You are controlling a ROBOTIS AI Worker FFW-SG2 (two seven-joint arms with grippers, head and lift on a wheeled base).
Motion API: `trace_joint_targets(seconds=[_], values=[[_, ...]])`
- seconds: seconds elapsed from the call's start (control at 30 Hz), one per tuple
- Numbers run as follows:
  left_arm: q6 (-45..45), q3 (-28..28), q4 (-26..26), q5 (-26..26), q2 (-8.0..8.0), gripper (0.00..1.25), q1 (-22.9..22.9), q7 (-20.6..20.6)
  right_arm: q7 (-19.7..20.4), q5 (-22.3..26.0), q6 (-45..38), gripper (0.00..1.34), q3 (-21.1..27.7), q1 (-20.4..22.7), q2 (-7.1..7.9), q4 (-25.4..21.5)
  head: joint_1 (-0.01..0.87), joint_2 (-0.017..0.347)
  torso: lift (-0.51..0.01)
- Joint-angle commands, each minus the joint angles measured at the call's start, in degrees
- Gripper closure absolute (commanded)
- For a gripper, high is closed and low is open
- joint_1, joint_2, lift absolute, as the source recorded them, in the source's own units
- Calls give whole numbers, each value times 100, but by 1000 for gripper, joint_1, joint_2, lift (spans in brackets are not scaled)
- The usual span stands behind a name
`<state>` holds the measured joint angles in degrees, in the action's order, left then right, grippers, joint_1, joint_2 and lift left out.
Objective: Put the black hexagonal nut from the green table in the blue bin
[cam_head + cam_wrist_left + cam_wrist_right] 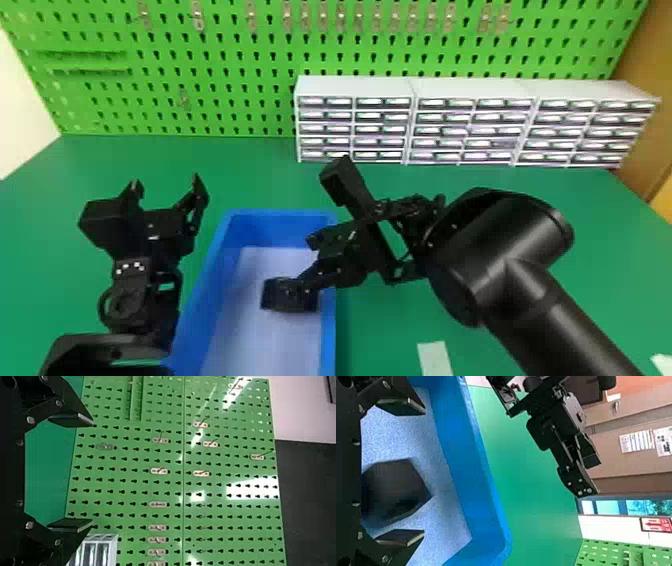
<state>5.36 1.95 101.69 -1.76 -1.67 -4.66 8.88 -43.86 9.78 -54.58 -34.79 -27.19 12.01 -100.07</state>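
Pointing corner-first at blue bin's wall [455, 455], nut [395, 489]

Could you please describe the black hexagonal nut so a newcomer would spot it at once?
On the green table stands a big blue bin with a pale floor. The nut shows against that floor, near the open jaws of the right gripper. Its chunky six-sided outline sets it apart from the slender black jaws.
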Motion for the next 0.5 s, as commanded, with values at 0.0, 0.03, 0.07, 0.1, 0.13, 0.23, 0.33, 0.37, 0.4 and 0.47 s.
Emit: trace_joint_targets(seconds=[0.0, 0.03, 0.07, 0.1, 0.13, 0.23, 0.33, 0.37, 0.4, 0.47], values=[[0, -10, 0, 0, 0, 372, 0, 0, 0, -73, 0, 177, 227, 83, -15, 5, 657, 57, -95], [0, -10, 0, 0, 0, 372, 0, 0, 0, -90, 0, 177, 279, 100, -15, 5, 657, 57, -95], [0, -10, 0, -8, 0, 372, 0, 0, 0, -116, 0, 177, 341, 109, -23, 5, 657, 57, -95], [0, -10, 0, -8, 0, 371, -9, 0, 0, -143, 9, 177, 429, 135, -32, 5, 657, 57, -95], [0, -10, 0, -8, 0, 372, -9, 0, 0, -152, 26, 177, 499, 162, -41, 5, 657, 57, -95], [0, -19, 0, -8, 0, 371, -9, 0, 0, -283, 61, 174, 772, 232, -94, 5, 657, 57, -95], [-18, -37, 0, 0, 0, 372, -9, 0, 0, -442, 149, 174, 1035, 302, -138, -3, 657, 57, -95], [-26, -37, 0, -8, 0, 371, -9, 0, 0, -486, 193, 174, 1114, 320, -164, -3, 657, 57, -95], [-35, -37, 0, 0, 0, 372, -9, 0, 0, -547, 281, 174, 1229, 337, -182, -3, 657, 57, -95], [-44, -46, 0, 0, 0, 371, -9, 0, 0, -617, 369, 174, 1413, 373, -217, -12, 657, 57, -95]])
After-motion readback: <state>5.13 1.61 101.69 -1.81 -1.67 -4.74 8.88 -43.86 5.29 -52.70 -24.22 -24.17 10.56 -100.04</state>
